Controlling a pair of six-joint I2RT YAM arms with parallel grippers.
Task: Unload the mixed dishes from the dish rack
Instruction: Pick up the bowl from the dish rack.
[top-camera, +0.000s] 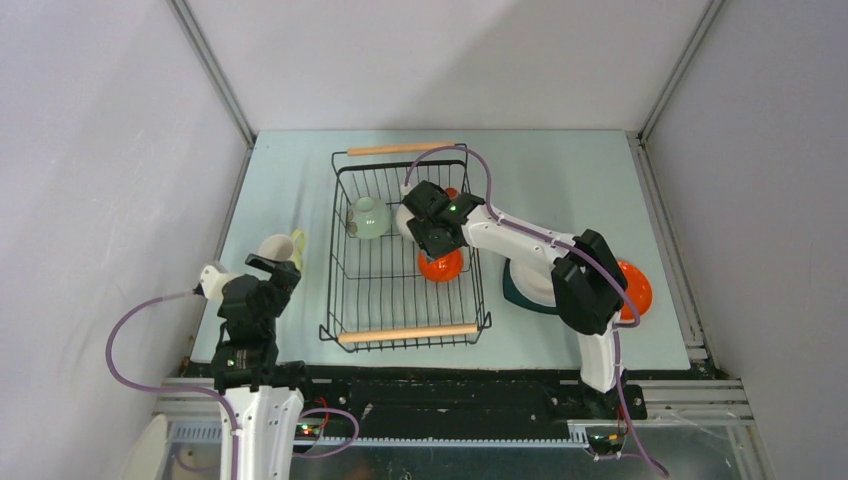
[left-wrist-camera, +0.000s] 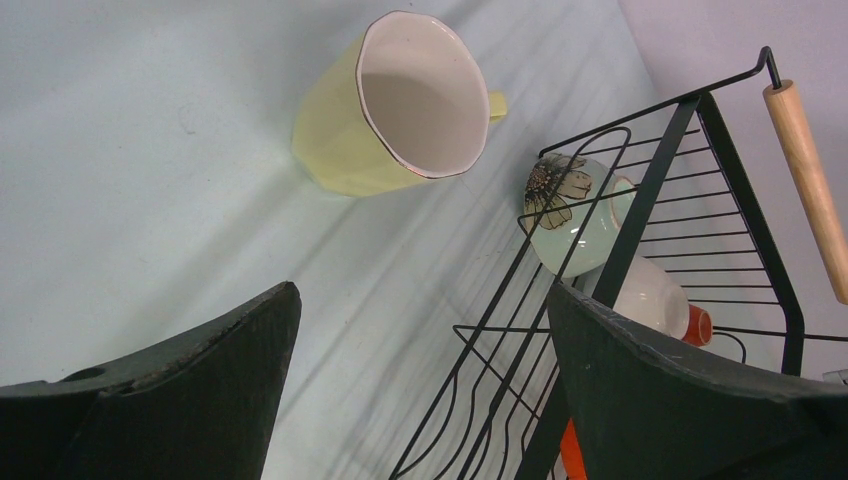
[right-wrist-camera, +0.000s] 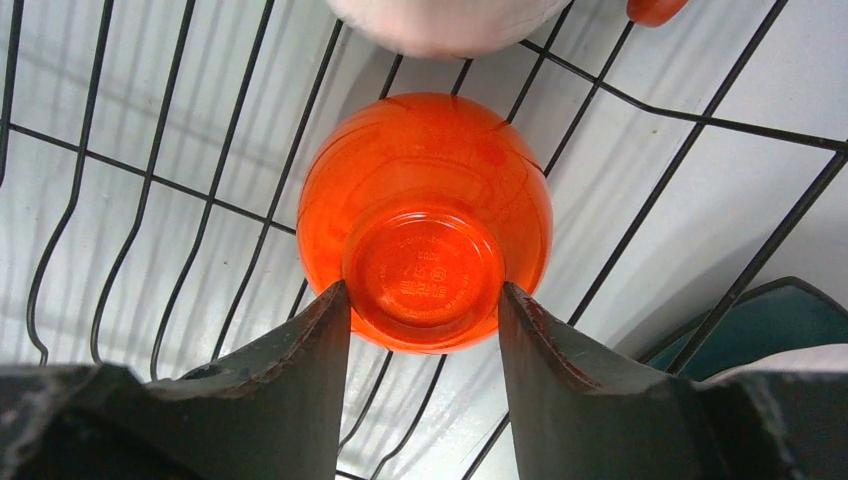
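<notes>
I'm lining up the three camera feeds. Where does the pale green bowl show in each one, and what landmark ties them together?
Top external: the pale green bowl sits in the rack's far left part, left of the picture's centre.
Left wrist: right of centre, behind the rack's wires, with a flower print showing.
Right wrist: not in it.
Shared landmark: the dish rack, whose black wires cross all three views.

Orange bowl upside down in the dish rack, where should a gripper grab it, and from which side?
Take the raised foot ring, coming straight down from above. The orange bowl sits mouth-down on the dish rack wires, so its rim is hard to reach and its glossy round wall slopes away; the ring gives two opposite faces. The right gripper brackets it that way.
</notes>
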